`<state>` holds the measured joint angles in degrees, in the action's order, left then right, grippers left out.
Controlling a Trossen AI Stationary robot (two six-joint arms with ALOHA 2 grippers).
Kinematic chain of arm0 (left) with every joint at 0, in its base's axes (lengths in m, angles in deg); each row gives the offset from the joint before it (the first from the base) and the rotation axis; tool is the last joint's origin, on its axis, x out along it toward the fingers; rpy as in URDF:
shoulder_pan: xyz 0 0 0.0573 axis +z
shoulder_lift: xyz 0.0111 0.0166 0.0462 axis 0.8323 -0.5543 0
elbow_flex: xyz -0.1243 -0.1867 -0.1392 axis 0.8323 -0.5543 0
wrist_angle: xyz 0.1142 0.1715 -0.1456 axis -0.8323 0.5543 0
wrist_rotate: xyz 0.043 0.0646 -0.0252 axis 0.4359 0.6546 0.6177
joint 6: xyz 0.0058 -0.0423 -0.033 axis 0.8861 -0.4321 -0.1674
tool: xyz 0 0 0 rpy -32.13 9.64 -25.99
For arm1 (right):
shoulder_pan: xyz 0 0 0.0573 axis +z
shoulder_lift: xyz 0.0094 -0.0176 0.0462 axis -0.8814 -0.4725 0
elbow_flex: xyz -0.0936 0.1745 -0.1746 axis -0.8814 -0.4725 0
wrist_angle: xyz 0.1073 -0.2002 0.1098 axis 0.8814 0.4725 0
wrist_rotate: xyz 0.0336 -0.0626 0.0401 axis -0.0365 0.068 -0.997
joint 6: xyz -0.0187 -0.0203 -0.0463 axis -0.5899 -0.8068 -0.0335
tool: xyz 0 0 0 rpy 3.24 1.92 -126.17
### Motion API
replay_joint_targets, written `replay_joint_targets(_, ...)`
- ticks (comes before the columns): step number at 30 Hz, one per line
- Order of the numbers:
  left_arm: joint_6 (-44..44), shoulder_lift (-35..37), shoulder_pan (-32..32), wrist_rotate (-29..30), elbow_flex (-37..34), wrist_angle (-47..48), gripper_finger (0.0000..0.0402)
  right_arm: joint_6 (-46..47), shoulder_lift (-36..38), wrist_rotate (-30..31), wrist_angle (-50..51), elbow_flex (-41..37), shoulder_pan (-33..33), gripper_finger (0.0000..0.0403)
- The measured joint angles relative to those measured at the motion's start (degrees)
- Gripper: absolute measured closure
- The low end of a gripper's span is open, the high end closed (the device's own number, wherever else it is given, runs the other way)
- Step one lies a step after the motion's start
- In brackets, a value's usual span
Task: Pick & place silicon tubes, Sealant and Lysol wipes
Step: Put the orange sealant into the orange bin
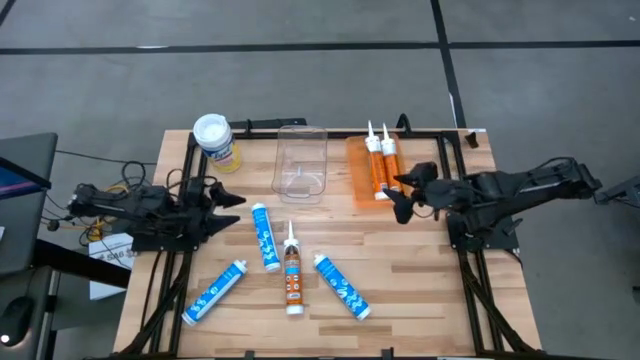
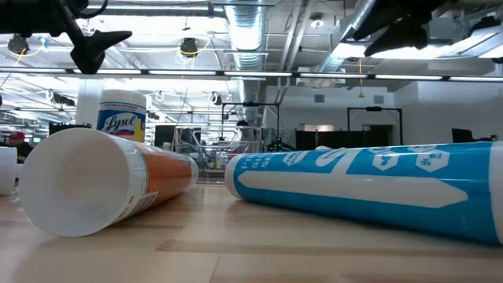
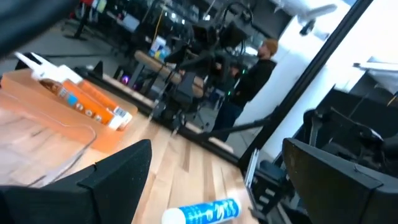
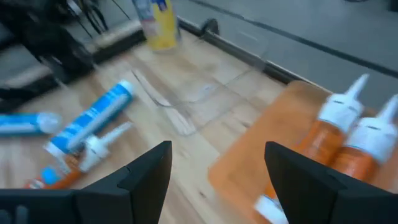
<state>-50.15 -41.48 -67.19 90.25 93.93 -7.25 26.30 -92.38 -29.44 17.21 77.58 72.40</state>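
Two orange sealant tubes [image 1: 380, 160] lie side by side in an orange tray [image 1: 358, 172] at the far right. The Lysol wipes canister [image 1: 215, 140], white lid and yellow label, stands upright at the far left. Three blue-and-white silicone tubes [image 1: 266, 237] [image 1: 214, 292] [image 1: 341, 285] and one orange tube [image 1: 292, 273] lie on the table's near half. My left gripper [image 1: 230, 200] is open and empty above the table's left side. My right gripper [image 1: 402, 195] is open and empty just near of the orange tray, its fingers [image 4: 146, 168] partway apart.
A clear plastic bin [image 1: 301, 162] stands at the far middle between the canister and the orange tray. A black frame runs along the table's far edge and sides. A person [image 3: 252, 74] stands in the room beyond the table.
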Motion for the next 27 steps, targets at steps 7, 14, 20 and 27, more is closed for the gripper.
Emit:
replay_joint_targets(7, 0.0, -17.3, 0.0, -1.2, 6.5, -3.4, 0.0046, -0.1, 11.8, -0.5, -14.1, -14.1, 0.3, 0.0154)
replay_joint_targets(14, -1.4, -36.9, 0.0, -1.2, 17.0, 0.0, 0.0046, -1.0, 19.8, -5.0, -22.4, -23.1, 0.3, 0.0154)
replay_joint_targets(20, -6.9, -51.1, 0.0, -5.0, 24.5, 4.5, 0.0046, -1.0, 21.5, -5.0, -22.5, -25.0, 0.7, 0.0154)
replay_joint_targets(27, -21.2, -64.2, 0.0, -11.8, 27.6, 4.8, 0.0046, -1.0, 21.4, -5.0, -22.0, -25.1, 0.7, 0.0154)
